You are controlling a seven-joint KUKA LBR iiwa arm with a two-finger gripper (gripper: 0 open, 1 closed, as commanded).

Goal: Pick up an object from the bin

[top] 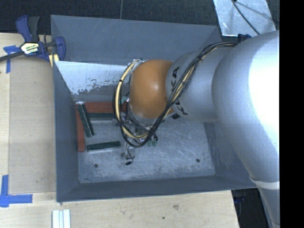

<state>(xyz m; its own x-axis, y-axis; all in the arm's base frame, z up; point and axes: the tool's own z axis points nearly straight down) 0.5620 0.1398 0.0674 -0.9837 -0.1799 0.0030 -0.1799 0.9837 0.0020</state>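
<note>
The lower end of my gripper (128,157) pokes out beneath the arm's cables, just above the bin floor near the middle front. A dark green flat bar (103,147) lies flat just left of it, its right end close to the gripper. A second dark green bar (86,119) lies tilted farther back on the left. Under and beside these rest a red-brown strip (81,136) along the left wall and another red-brown strip (100,108) along the back, partly hidden by the arm.
The arm comes in from the right and covers the bin's back right. Its orange cover and cable loops hang over the middle. Bare scuffed floor lies along the front and right front.
</note>
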